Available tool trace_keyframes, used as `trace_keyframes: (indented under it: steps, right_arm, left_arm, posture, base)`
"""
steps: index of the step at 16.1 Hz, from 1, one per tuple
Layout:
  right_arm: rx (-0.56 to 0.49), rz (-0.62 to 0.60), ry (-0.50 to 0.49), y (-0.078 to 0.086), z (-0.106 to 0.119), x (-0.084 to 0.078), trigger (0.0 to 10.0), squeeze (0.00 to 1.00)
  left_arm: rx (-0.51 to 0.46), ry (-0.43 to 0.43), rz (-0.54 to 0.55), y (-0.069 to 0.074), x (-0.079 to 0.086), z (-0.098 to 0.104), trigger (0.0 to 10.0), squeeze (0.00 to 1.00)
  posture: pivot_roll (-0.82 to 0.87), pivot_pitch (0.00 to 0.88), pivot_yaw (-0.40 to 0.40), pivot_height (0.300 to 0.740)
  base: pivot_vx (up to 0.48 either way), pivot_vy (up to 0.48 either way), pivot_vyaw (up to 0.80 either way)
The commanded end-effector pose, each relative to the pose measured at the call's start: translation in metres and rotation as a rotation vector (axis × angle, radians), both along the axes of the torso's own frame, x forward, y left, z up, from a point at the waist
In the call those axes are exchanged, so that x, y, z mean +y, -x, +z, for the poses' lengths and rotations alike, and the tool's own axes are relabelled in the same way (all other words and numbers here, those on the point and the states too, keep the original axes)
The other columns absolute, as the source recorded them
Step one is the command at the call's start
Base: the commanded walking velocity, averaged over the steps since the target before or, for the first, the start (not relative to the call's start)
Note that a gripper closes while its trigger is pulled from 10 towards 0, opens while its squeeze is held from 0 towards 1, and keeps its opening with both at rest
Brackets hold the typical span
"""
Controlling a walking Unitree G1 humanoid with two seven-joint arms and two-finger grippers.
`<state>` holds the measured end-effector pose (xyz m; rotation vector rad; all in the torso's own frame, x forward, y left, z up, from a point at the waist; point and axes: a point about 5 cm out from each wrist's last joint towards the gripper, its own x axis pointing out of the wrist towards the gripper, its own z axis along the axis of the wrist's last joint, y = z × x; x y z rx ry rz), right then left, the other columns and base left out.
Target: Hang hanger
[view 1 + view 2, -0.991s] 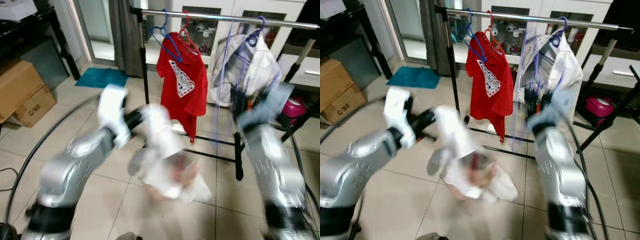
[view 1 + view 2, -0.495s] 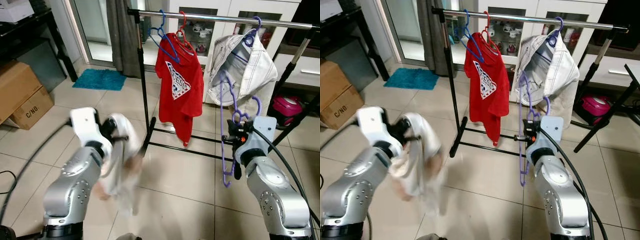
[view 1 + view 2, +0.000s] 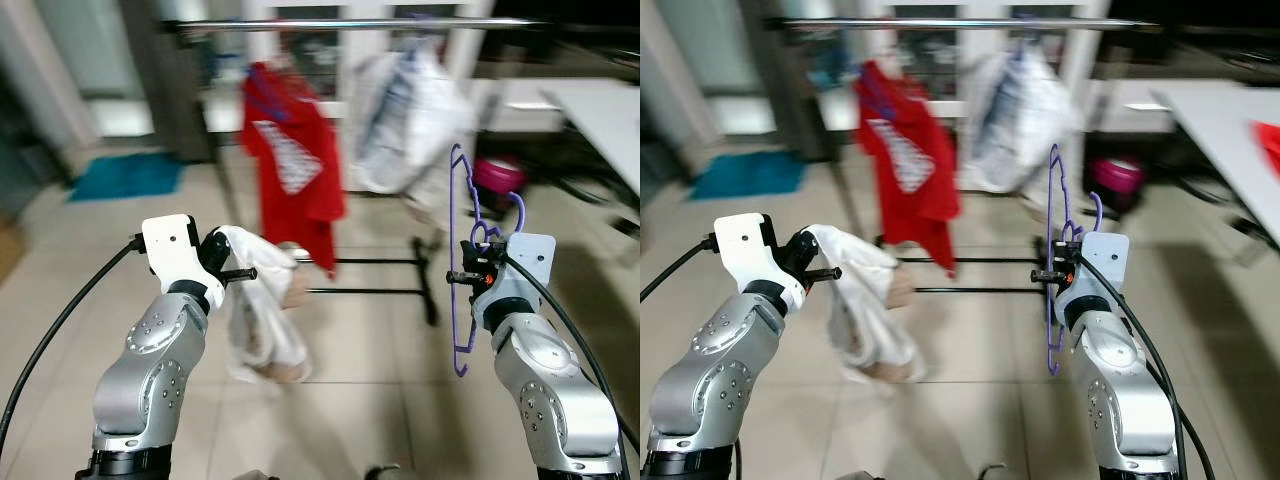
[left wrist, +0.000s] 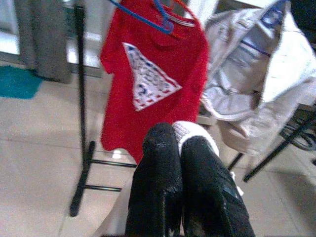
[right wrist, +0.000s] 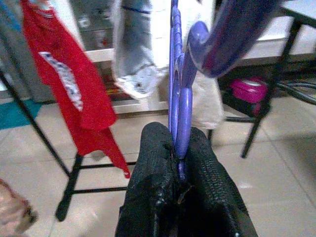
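Jaws pressed together on both sides. Right gripper [image 5: 180, 163] clamped on a thin purple plastic hanger [image 3: 461, 262], pinched near its hook, with the frame rising above the fingers and hanging below them, upright. Left gripper [image 4: 178, 170] closed on a white crumpled cloth garment [image 3: 262, 320], gripped at its top, the rest drooping loose beneath the fingers toward the beige tiled floor [image 3: 380, 400]. Beyond both grippers, well apart, a black-legged clothes rack with a silver top rail [image 3: 350, 23], blurred in the head views. On that rail, ahead of the left fingers, a red T-shirt with a white printed triangle [image 4: 153, 79]; beside it, ahead of the right fingers, a pale grey-white jacket [image 4: 256, 74].
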<state>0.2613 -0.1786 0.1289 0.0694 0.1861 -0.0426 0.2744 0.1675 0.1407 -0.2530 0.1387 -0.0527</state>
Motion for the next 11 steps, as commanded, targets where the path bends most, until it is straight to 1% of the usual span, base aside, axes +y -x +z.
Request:
trace_keyframes:
  steps: [1, 2, 3, 4, 5, 6, 7, 8, 9, 10, 11]
  right_arm:
    - [-0.025, -0.016, 0.0, 0.001, 0.006, -0.002, 10.0, 0.0]
    - [-0.026, -0.016, -0.004, 0.001, 0.006, -0.001, 10.0, 0.0]
    - [-0.028, -0.015, -0.008, 0.0, 0.007, -0.001, 10.0, 0.0]
    - [-0.029, -0.013, -0.011, 0.0, 0.007, -0.001, 10.0, 0.0]
    - [-0.029, -0.011, -0.012, 0.0, 0.007, -0.001, 10.0, 0.0]
    - [-0.029, -0.008, -0.014, 0.0, 0.007, -0.001, 10.0, 0.0]
    - [-0.028, -0.007, -0.014, 0.0, 0.007, 0.0, 10.0, 0.0]
    - [-0.029, -0.007, -0.017, 0.0, 0.007, 0.0, 10.0, 0.0]
    - [-0.039, -0.008, -0.033, 0.001, 0.008, 0.001, 10.0, 0.0]
    - [-0.041, -0.011, -0.036, 0.001, 0.008, 0.002, 10.0, 0.0]
    - [-0.041, -0.015, -0.043, 0.001, 0.008, 0.002, 10.0, 0.0]
  left_arm:
    - [-0.038, 0.028, -0.002, 0.0, 0.002, 0.005, 10.0, 0.0]
    - [-0.053, 0.049, -0.005, 0.001, 0.002, 0.006, 10.0, 0.0]
    - [-0.063, 0.09, 0.002, 0.001, 0.004, 0.006, 10.0, 0.0]
    - [-0.075, 0.1, -0.016, 0.001, 0.003, 0.007, 10.0, 0.0]
    - [-0.075, 0.097, -0.017, 0.001, 0.003, 0.007, 10.0, 0.0]
    - [-0.073, 0.112, -0.004, 0.001, 0.004, 0.006, 10.0, 0.0]
    - [-0.069, 0.108, 0.004, 0.002, 0.005, 0.005, 10.0, 0.0]
    - [-0.039, 0.105, 0.039, 0.003, 0.01, 0.0, 10.0, 0.0]
    - [0.042, 0.026, 0.103, 0.006, 0.016, -0.009, 10.0, 0.0]
    - [0.033, -0.012, 0.081, 0.007, 0.014, -0.009, 10.0, 0.0]
    - [0.0, 0.013, 0.035, 0.007, 0.009, -0.006, 10.0, 0.0]
  posture:
    - [-0.11, 0.013, 0.071, 0.74]
    - [-0.11, 0.013, 0.072, 0.74]
    - [-0.11, 0.014, 0.072, 0.74]
    - [-0.11, 0.014, 0.071, 0.74]
    - [-0.11, 0.014, 0.071, 0.74]
    - [-0.11, 0.013, 0.07, 0.74]
    - [-0.1, 0.013, 0.07, 0.74]
    - [-0.1, 0.013, 0.07, 0.74]
    - [-0.11, 0.013, 0.071, 0.74]
    - [-0.11, 0.01, 0.072, 0.74]
    - [-0.11, 0.007, 0.072, 0.74]
  base:
    - [0.0, 0.0, -0.8]
    - [0.0, 0.0, -0.8]
    - [0.0, 0.0, -0.8]
    - [0.0, 0.0, -0.8]
    - [0.0, 0.0, -0.8]
    - [0.0, 0.0, -0.8]
    - [0.0, 0.0, -0.8]
    - [0.0, 0.0, -0.8]
    - [0.0, 0.0, -0.8]
    - [0.0, 0.0, -0.8]
    - [0.0, 0.0, -0.8]
